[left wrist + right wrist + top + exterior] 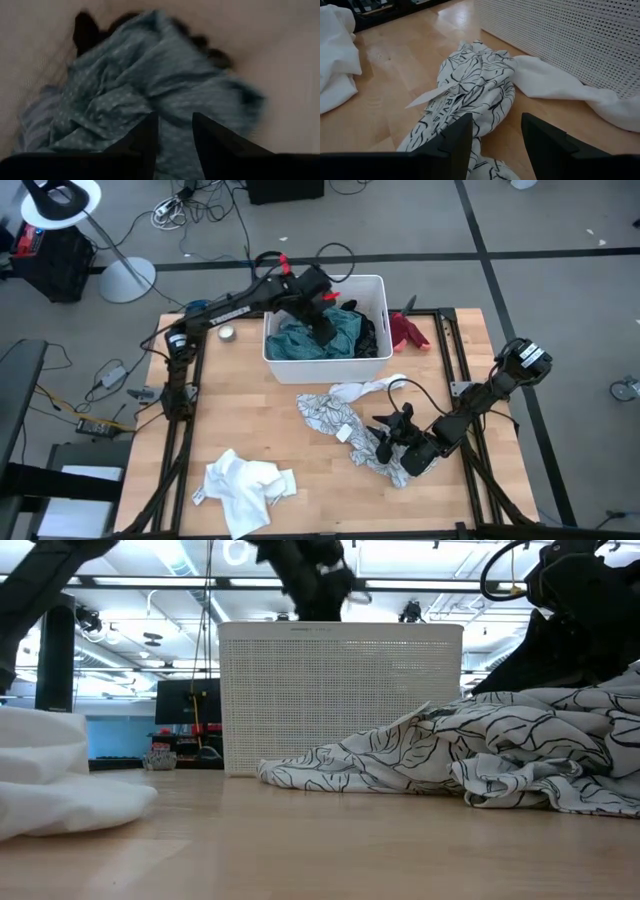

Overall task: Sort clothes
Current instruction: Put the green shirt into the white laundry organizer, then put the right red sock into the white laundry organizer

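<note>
Over the white bin at the worktop's far edge, the left claw hangs spread above the teal garment. Near the right edge, the right claw stands spread over the leaf-print garment, pinching nothing. Bare wood lies between it and the plain white garment.

dark jointed arms, black cables, red clips near one wrist

A white bin stands on the wooden table.
</note>
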